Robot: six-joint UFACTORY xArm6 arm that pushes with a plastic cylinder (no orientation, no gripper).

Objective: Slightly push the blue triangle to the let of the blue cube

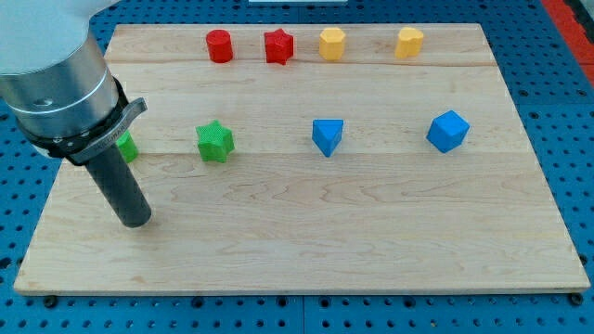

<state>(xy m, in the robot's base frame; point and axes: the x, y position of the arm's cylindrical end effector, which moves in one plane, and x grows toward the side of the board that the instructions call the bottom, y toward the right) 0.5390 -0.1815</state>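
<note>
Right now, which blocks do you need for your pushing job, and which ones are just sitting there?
For the job:
blue triangle
blue cube
my tip, far off toward the view's left of both

Just sitting there:
green star
green block, partly hidden behind the rod
red cylinder
red star
two yellow blocks

Triangle (328, 136) left of cube (448, 131), well apart.
</note>
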